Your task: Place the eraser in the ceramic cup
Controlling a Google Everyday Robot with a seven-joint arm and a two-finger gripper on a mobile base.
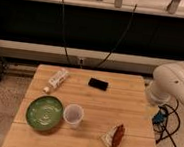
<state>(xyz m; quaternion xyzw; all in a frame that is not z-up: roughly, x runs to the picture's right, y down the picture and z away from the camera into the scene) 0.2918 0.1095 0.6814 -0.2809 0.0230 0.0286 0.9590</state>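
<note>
The eraser (98, 83), a flat black rectangular block, lies on the wooden table (126, 110) at the back centre. The cup (73, 114), pale and upright with its mouth open and nothing visible inside, stands near the front centre, next to a green bowl. Only the white arm (175, 84) shows, bent beside the table's right edge. My gripper is out of view, somewhere past the arm's lower end on the right, away from both the eraser and the cup.
A green bowl (45, 112) sits at the front left, touching or nearly touching the cup. A white bottle (57, 80) lies on its side at the back left. A brown and white packet (114, 136) lies at the front right. Cables hang behind the table.
</note>
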